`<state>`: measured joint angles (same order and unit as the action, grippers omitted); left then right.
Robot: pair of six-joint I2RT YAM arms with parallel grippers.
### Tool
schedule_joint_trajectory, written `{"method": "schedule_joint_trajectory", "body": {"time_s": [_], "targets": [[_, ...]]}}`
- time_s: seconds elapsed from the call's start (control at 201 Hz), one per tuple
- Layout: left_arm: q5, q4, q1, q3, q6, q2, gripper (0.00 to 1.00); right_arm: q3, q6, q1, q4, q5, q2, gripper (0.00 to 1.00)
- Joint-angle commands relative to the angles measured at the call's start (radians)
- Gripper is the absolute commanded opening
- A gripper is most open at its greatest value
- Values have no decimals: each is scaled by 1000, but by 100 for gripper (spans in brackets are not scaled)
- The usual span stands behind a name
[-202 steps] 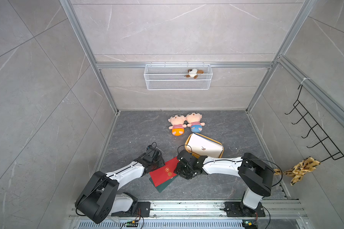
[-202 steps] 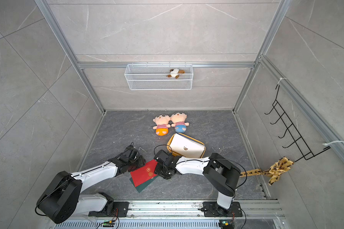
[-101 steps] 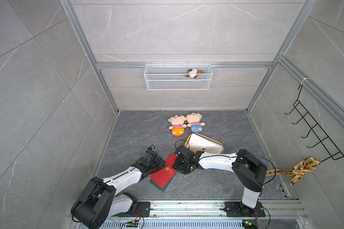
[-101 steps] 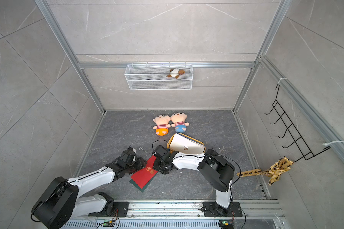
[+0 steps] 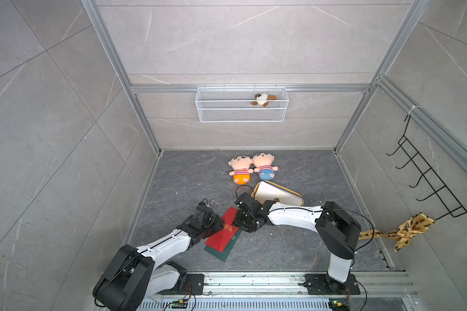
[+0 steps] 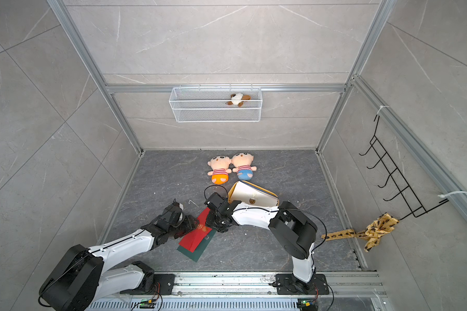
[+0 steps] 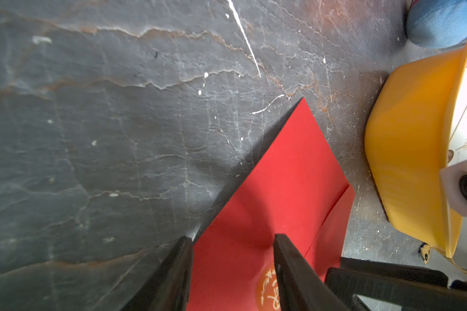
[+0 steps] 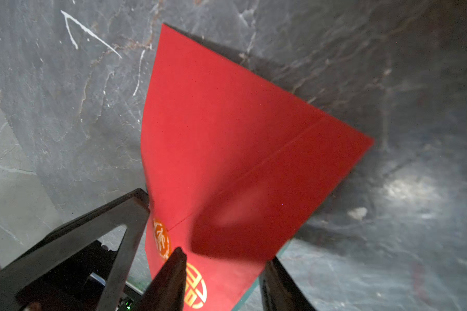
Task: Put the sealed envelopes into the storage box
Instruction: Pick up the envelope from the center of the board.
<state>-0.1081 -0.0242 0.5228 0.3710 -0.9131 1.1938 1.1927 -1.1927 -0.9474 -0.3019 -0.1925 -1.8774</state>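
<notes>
Two red envelopes (image 5: 225,237) (image 6: 197,239) with gold seals lie stacked on a green envelope (image 5: 223,255) (image 6: 196,255) on the dark floor. The upper red envelope (image 8: 227,121) is bent up off the lower one (image 8: 221,280). My left gripper (image 5: 215,225) (image 7: 232,237) is open at its left edge, one finger off the paper and one over it. From the right, my right gripper (image 5: 240,224) (image 8: 225,254) stands open over the lower red envelope. Behind it is the mustard storage box (image 5: 294,194) (image 7: 410,161), with a cream envelope (image 5: 271,194) on top.
Two plush dolls (image 5: 252,168) lie behind the box. A white wire basket (image 5: 240,113) holding a small plush hangs on the back wall. A black hook rack (image 5: 426,183) with a yellow cloth (image 5: 407,229) hangs on the right wall. Side walls stand close.
The right gripper has moved back and up a little over the red envelopes and its jaws have narrowed a little. The left gripper has closed in on their left edge. The upper red envelope's end has risen.
</notes>
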Motion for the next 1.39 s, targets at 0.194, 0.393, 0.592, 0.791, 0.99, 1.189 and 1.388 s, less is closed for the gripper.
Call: {"method": "schedule_joint_trajectory", "body": {"time_s": [0.194, 0.393, 0.592, 0.791, 0.99, 1.189, 1.388], "targets": [[-56, 46, 9, -27, -28, 18, 54, 18, -71, 6, 76, -51, 65, 48], [-56, 44, 13, -30, -30, 14, 54, -28, -128, 11, 128, -39, 100, 48], [-57, 46, 14, -33, -30, 9, 54, -23, -138, 11, 144, -72, 82, 47], [-56, 46, 15, -41, -34, -3, 54, -61, -183, 11, 190, -78, 85, 43], [-61, 51, 17, -49, -37, -16, 54, -117, -253, 21, 227, -42, 93, 39], [-59, 48, 18, -56, -41, -24, 55, -166, -333, 38, 323, -33, 102, 39], [-58, 35, 22, -58, -45, -7, 54, -246, -459, 53, 580, -73, 100, 38]]}}
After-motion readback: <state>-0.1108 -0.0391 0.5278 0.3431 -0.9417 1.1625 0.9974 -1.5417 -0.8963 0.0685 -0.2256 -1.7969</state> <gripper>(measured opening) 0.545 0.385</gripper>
